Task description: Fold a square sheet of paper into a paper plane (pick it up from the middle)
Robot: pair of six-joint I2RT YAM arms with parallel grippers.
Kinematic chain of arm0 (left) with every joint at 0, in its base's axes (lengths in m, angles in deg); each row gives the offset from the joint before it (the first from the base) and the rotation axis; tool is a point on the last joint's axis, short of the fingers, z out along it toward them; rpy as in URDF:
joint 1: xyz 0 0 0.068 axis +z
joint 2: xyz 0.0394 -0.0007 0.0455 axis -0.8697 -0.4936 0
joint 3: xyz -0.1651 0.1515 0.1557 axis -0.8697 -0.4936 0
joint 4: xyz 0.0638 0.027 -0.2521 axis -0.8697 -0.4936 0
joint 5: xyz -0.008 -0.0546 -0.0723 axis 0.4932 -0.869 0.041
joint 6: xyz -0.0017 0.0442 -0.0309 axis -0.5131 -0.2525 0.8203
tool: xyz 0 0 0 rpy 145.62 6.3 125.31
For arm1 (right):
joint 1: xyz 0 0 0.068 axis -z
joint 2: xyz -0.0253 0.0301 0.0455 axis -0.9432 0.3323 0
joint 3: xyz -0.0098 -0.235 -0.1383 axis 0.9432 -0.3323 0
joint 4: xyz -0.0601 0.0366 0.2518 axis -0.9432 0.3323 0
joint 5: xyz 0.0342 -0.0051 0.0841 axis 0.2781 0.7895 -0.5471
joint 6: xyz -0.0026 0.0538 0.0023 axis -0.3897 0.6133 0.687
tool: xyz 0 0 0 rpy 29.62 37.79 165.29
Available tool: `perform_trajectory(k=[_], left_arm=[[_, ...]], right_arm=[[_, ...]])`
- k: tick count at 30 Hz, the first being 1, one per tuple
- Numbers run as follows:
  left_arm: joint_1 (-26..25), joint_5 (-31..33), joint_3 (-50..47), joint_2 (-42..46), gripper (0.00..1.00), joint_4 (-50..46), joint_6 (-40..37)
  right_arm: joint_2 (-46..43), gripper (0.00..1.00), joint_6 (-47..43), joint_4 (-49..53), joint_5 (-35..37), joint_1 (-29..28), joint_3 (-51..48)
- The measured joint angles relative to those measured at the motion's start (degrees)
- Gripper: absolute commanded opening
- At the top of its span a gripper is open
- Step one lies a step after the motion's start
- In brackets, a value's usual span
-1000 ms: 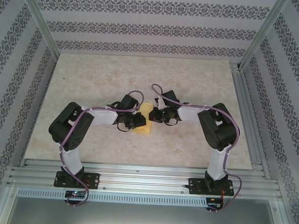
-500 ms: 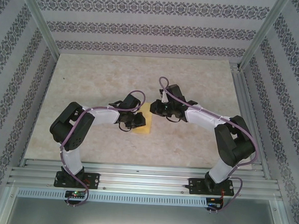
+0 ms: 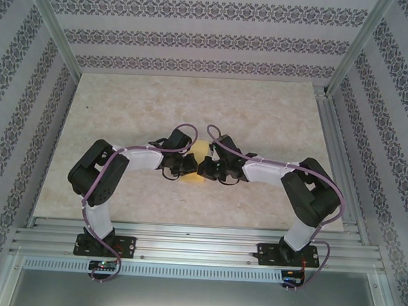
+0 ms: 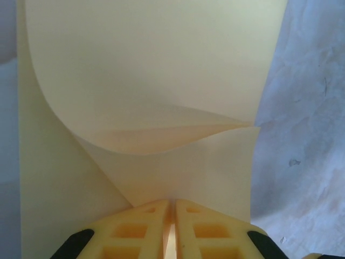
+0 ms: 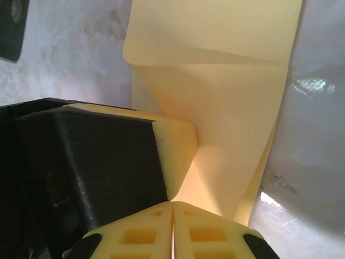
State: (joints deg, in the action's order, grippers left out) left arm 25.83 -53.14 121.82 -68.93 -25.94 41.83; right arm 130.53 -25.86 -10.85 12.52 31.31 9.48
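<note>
Seen from above, two black robot arms reach inward and meet near the middle of a pale marbled table. A small piece of yellow paper sits between their tips, partly covered by them. The left gripper and right gripper are almost touching.

In the left wrist view, the left gripper has its two yellow fingers pressed together on the near edge of the paper. An upper layer curls up and away, open and uncreased.

In the right wrist view, the right gripper also has its fingers shut, apparently pinching the paper at its near edge. The sheet bends in loose folds, and the left gripper's black body sits just beside it on the left.

The step in hand looks like a fold being formed. To do it well, both pinches should hold firm while the arms move together, without pulling apart, since thin paper tears or slips easily. The raised layer needs its edges lined up before it is pressed flat into a crease.
</note>
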Motion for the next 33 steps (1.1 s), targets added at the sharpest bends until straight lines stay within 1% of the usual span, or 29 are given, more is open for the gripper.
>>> perform_trajectory(k=[10, 33], left_arm=[[-0.04, 0.13, -0.26, 0.20, 0.15, 0.31, 1.01], [-0.09, 0.26, -1.01, 0.55, 0.15, 1.33, 1.09]], right_arm=[[0.35, 0.08, 0.57, 0.33, 0.46, -0.39, -2.47], [1.22, 0.10, 0.76, 0.37, 0.66, -0.37, -2.51]])
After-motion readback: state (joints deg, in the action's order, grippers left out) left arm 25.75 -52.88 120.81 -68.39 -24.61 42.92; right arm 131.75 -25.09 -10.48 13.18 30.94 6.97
